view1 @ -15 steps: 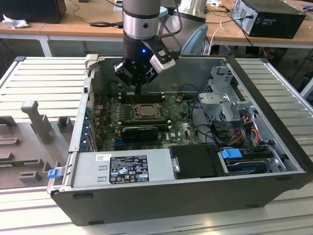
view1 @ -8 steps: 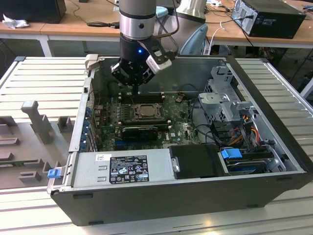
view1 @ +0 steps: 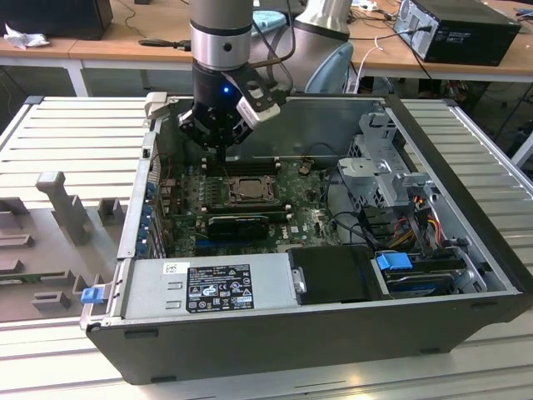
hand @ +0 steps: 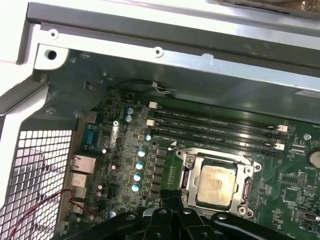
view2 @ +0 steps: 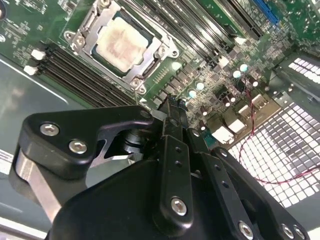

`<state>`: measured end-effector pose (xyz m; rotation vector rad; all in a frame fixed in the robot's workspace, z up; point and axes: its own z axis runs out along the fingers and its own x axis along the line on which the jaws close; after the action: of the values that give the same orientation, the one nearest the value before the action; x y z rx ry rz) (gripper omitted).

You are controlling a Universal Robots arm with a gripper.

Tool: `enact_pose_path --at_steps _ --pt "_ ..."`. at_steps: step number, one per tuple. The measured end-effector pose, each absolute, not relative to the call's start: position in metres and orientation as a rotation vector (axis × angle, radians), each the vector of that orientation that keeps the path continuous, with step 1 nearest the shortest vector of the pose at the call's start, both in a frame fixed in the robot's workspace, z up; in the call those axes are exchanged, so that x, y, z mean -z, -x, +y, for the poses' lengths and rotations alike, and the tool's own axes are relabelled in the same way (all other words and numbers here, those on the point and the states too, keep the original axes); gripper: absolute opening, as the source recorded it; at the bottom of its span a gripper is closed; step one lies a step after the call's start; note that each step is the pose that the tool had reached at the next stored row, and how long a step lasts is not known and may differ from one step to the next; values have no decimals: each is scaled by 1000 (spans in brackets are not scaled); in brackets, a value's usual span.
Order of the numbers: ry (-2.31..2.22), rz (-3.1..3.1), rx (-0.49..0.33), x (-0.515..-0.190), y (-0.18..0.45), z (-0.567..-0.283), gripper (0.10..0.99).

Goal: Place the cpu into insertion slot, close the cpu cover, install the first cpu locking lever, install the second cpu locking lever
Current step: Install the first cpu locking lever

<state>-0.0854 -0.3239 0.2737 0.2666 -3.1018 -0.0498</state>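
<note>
**While the cpu lies seated, the gripper hangs closed over the board**

Where the exterior view begins, at the near wall of the open computer case [view1: 275, 350], a grey power supply [view1: 266, 279] carries two labels. One is a large black label [view1: 218, 287] and the other a small white label [view1: 175, 268]; the print on both is too small to make out. Two blue plastic tabs are seen, one at the case's near corner [view1: 92, 293] and one on the drive bay [view1: 394, 261].

Farther in lies the green motherboard [view1: 308, 221]. In both wrist views the cpu [hand: 216, 184] [view2: 122, 42] sits flat in the insertion slot [hand: 246, 189], its pale top showing through the window of the cpu cover [hand: 220, 159], which lies down around it. The locking levers lie down along the sides of the cover.

Beyond the slot run four long black memory slots [hand: 215, 127], side by side. The gripper [view1: 218, 152] [view2: 172, 105] [hand: 170, 194] hangs above the board just beside the slot, its fingers pressed together and holding nothing.

Farthest off, two wooden benches [view1: 125, 46] stand behind the case.
</note>
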Motion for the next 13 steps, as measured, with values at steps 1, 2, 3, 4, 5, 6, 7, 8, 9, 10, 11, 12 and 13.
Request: enact_pose_path --at_steps 1,2,3,4,5,6,7,8,9,10,11,12,13 --pt "-267 -3102 50 -273 86 -324 106" --pt "-267 -3102 50 -272 87 -324 106" --pt "-267 -3102 50 -271 87 -324 106" --pt "-267 -3102 50 -270 88 -324 106" --pt "-267 -3102 50 -268 91 -324 106" --pt "-267 -3102 50 -266 94 -323 106" --pt "-267 -3102 50 -265 97 -323 106" --pt "-267 -3102 51 -264 100 -322 106" --pt "-267 -3102 52 -263 101 -321 106" --pt "-266 -3102 55 -262 102 -320 106" --pt "-264 -3102 57 -262 103 -320 106" --pt "-259 -3103 58 -261 104 -319 106" --pt "-253 -3103 58 -260 104 -318 106"
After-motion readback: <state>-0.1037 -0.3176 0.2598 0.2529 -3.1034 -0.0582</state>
